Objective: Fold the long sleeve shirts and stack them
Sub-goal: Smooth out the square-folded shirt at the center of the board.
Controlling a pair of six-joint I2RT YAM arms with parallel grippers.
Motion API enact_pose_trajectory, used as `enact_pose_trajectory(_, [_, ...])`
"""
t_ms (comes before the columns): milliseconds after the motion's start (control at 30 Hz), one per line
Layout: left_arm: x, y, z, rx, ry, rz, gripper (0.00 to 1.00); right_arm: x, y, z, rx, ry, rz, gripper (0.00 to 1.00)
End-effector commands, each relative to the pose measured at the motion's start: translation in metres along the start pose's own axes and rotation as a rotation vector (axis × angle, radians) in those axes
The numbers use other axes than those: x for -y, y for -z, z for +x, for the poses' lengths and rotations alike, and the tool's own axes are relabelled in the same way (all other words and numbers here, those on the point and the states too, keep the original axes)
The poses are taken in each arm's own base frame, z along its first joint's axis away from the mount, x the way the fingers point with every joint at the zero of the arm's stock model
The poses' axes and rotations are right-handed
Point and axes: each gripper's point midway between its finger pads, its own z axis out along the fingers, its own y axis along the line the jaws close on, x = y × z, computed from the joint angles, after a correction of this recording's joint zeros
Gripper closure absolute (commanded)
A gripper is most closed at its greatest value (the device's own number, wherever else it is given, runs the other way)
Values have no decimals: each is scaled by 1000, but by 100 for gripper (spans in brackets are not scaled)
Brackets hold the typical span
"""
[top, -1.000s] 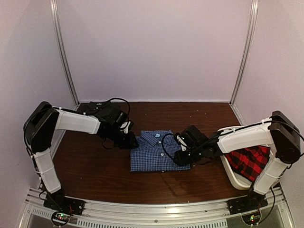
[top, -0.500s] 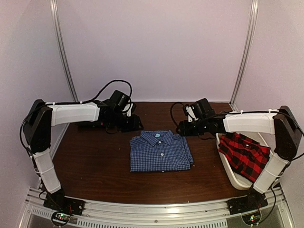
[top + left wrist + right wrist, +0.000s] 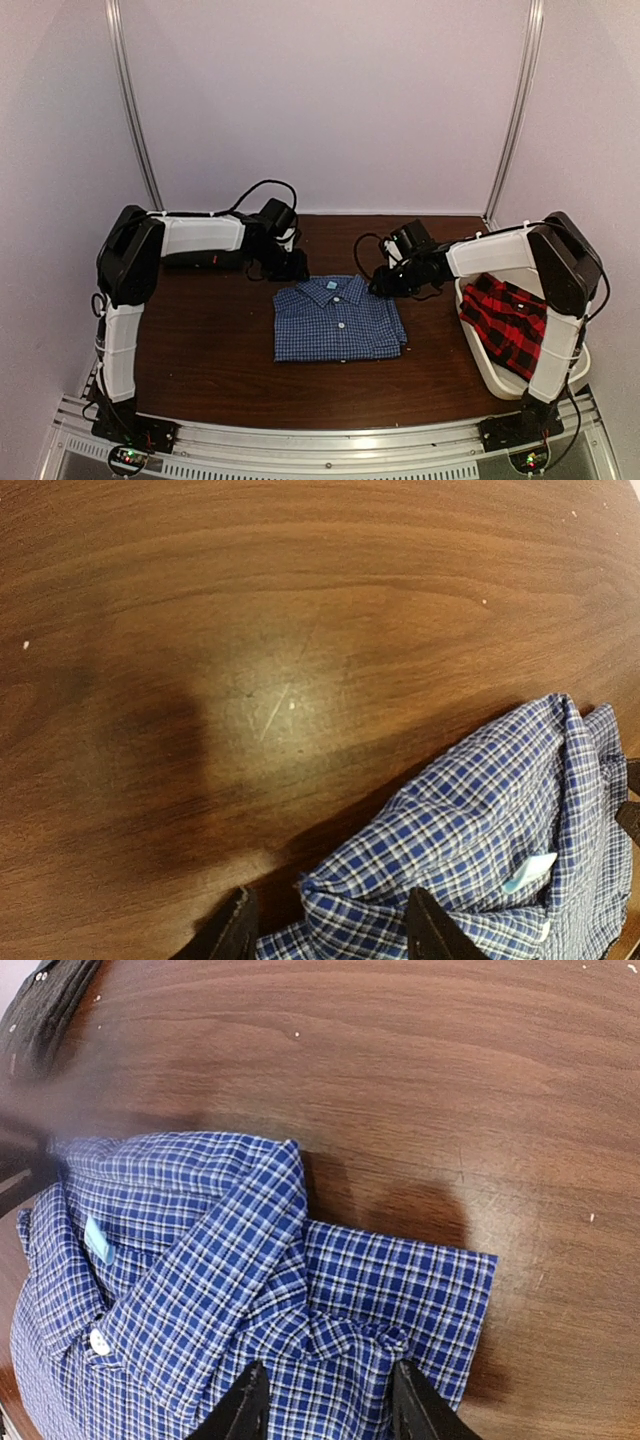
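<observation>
Top view: a dark wooden table (image 3: pixel 200 350) holds one blue fine-check gingham shirt (image 3: pixel 338 322), folded into a neat rectangle at the centre, collar towards the far side. A small light blue tag (image 3: pixel 331 286) sits inside the collar; its writing is too small to read. At the right edge, one red-and-black plaid shirt (image 3: pixel 510 320) lies rumpled in one white plastic tub (image 3: pixel 497 383). Two arms reach inward. The left gripper (image 3: pixel 293 268) is just beyond the gingham shirt's far left corner, and the right gripper (image 3: pixel 380 282) is at its far right corner.

Left wrist view: two black fingertips (image 3: pixel 235 930) stand spread apart at the bottom edge, nothing pinched. The gingham collar and its blue tag lie beneath and to the right, with bare wood beyond.

Right wrist view: the two fingertips (image 3: pixel 250 1400) are likewise spread, clamping nothing, over the shirt's folded shoulder. One white button (image 3: pixel 97 1340) shows below the collar. A third shirt, dark charcoal (image 3: pixel 45 1000) with small pale buttons, lies in the far left corner.
</observation>
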Motion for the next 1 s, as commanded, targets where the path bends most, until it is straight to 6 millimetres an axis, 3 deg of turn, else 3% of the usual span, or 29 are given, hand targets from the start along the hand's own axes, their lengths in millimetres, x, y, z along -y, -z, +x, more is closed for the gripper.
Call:
enact_pose_trajectory(0, [6, 1, -15, 25, -25, 19, 50, -8, -3, -13, 27, 11, -35, 58])
enact_pose_trajectory(133, [9, -3, -16, 20, -28, 32, 59, -8, -4, -14, 28, 12, -34, 60])
enact_pose_trajectory(300, [14, -4, -18, 18, -35, 51, 78, -5, -4, -13, 24, 20, -10, 69])
enact_pose_trajectory(433, [16, -3, -20, 21, -42, 57, 86, 5, -2, -14, 26, 26, 49, 70])
enact_pose_trajectory(733, [20, -1, -25, 32, -54, 70, 96, 15, -10, -6, 3, 32, 87, 70])
enact_pose_trajectory(967, [25, 0, -30, 40, -62, 82, 99, 10, -8, -10, 3, 39, 81, 88])
